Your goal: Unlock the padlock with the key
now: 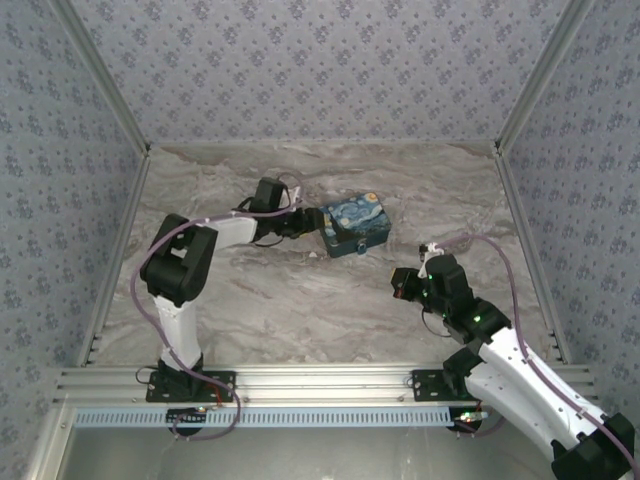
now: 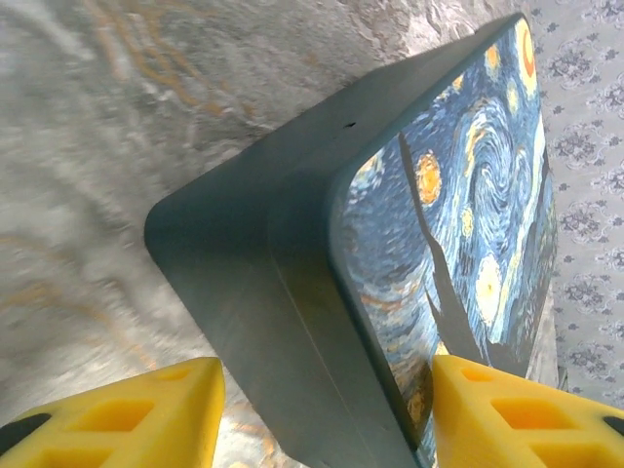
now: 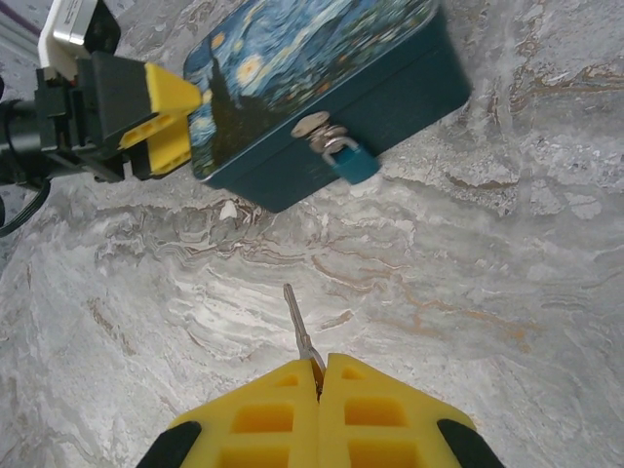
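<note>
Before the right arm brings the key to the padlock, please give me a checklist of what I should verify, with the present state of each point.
1. Thin silvery key clamped in the shut right gripper: ok.
2. Small blue padlock hangs on the metal latch of the painted blue-and-yellow rectangular box, facing the key: ok.
3. Key blade aimed at the padlock: not ok, it points left of it in the right wrist view.
4. Where the padlock takes the key: cannot tell.
5. Yellow fingers of the left gripper straddle the box end: ok; firm grip: cannot tell.
</note>
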Robot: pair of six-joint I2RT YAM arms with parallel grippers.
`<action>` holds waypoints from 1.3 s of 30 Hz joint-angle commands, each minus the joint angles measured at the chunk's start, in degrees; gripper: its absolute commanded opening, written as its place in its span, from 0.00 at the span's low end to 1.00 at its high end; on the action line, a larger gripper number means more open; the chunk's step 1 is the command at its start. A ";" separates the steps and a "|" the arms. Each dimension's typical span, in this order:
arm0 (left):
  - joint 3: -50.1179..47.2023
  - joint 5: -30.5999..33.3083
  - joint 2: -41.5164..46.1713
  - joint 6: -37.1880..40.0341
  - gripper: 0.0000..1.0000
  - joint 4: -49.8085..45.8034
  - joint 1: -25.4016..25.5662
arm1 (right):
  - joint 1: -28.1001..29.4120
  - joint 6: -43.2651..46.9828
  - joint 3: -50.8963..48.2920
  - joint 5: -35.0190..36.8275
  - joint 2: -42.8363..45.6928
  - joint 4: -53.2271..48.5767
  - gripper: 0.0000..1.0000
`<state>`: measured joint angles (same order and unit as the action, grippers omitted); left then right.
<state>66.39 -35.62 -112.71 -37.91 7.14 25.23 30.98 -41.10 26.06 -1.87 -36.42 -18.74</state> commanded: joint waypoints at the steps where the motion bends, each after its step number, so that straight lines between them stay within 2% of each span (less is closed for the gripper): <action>1: -5.00 4.13 0.19 2.77 0.54 -7.22 -3.32 | -0.40 0.14 -0.06 0.64 -0.13 -1.40 0.00; 7: -6.82 4.45 2.54 4.07 0.55 -7.99 -7.99 | -0.60 0.36 -0.05 0.25 -1.36 -0.83 0.00; 15: -1.21 8.71 9.39 7.70 0.72 -13.28 -7.65 | -0.66 0.75 -0.01 0.38 -1.90 -0.47 0.00; 18: 1.34 11.86 12.87 10.98 0.75 -17.11 -4.58 | -0.66 0.94 0.30 1.40 -1.64 -2.19 0.00; 23: 5.37 17.54 16.86 16.93 0.79 -23.96 3.62 | -0.66 0.86 0.70 3.55 0.08 -6.05 0.00; 28: 7.94 15.01 15.65 16.90 0.80 -24.53 11.04 | -1.10 0.30 0.57 4.40 2.60 -8.33 0.00; 31: 10.28 14.21 13.50 17.16 0.80 -24.49 13.77 | -1.28 -0.02 0.67 4.85 3.34 -9.61 0.00; 39: 17.53 11.90 5.18 17.64 0.79 -24.45 16.60 | -1.36 -0.82 0.69 5.21 4.28 -10.73 0.00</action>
<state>80.82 -21.93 -105.10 -21.58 -16.19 41.34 29.85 -41.12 26.06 1.98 -32.91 -27.38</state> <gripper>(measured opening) 0.797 0.053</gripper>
